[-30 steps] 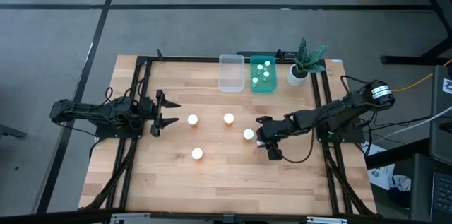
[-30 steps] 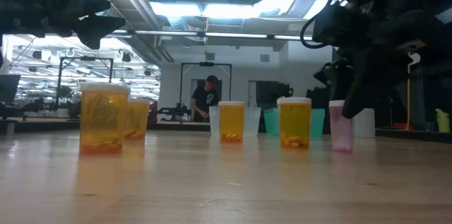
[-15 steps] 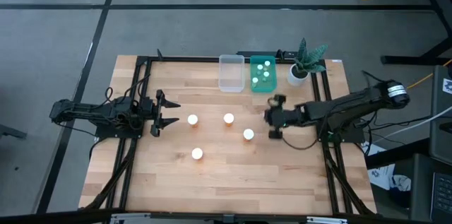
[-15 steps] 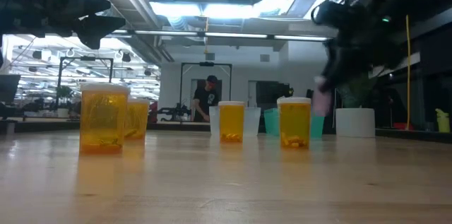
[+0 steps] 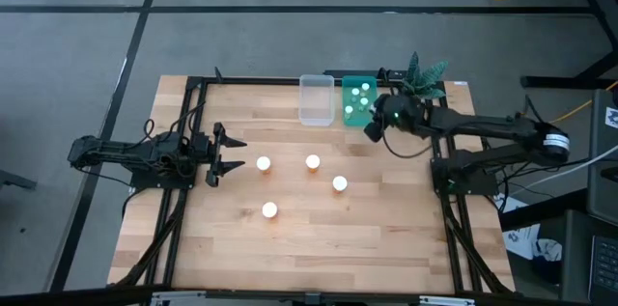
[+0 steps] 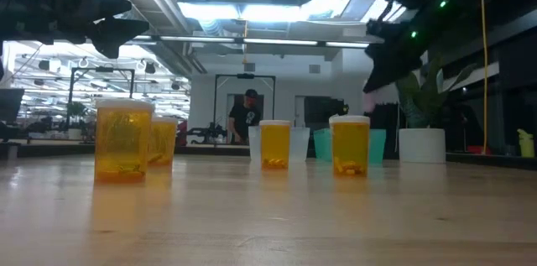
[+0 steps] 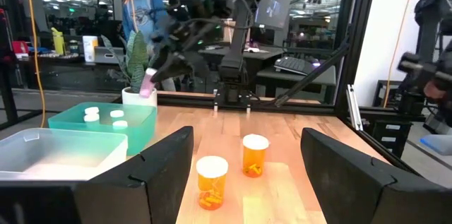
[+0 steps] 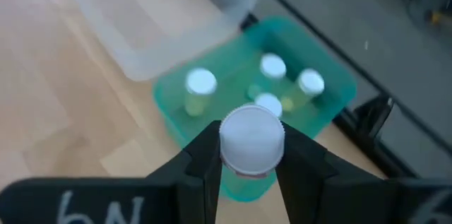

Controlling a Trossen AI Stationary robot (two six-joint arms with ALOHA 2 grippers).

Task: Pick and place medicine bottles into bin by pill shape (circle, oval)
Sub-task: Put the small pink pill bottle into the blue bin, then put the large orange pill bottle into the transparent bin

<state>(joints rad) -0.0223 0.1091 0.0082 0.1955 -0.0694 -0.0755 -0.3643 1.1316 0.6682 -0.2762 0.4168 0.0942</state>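
Observation:
My right gripper (image 5: 373,127) is shut on a small white-capped medicine bottle (image 8: 252,139), held in the air over the near end of the teal-green bin (image 5: 360,101). This bottle also shows in the low view (image 6: 379,100). Several small white-capped bottles (image 8: 201,81) stand in that bin. The clear bin (image 5: 316,99) stands left of it. Several orange bottles (image 5: 313,161) stand upright on the table's middle. My left gripper (image 5: 232,152) is open and empty at the table's left, level, pointing at the orange bottles (image 7: 212,181). My right gripper pinches the small bottle between its two fingers (image 8: 205,160), on two opposite sides just under the white cap (image 8: 252,139). The fingers slant down from the table's right. The bottle hangs tilted, lifted clear, above the teal-green bin's near end.
A white pot with a green plant (image 5: 407,101) stands right of the teal-green bin, close to my right arm. Black frame rails (image 5: 188,132) run along the table's left and right sides. A person (image 6: 245,117) stands in the room beyond the table.
My right gripper has lifted the small bottle off the table near the right orange bottle. It has carried the bottle up and toward the far edge, to above the teal-green bin. The bottle has tilted with the gripper.

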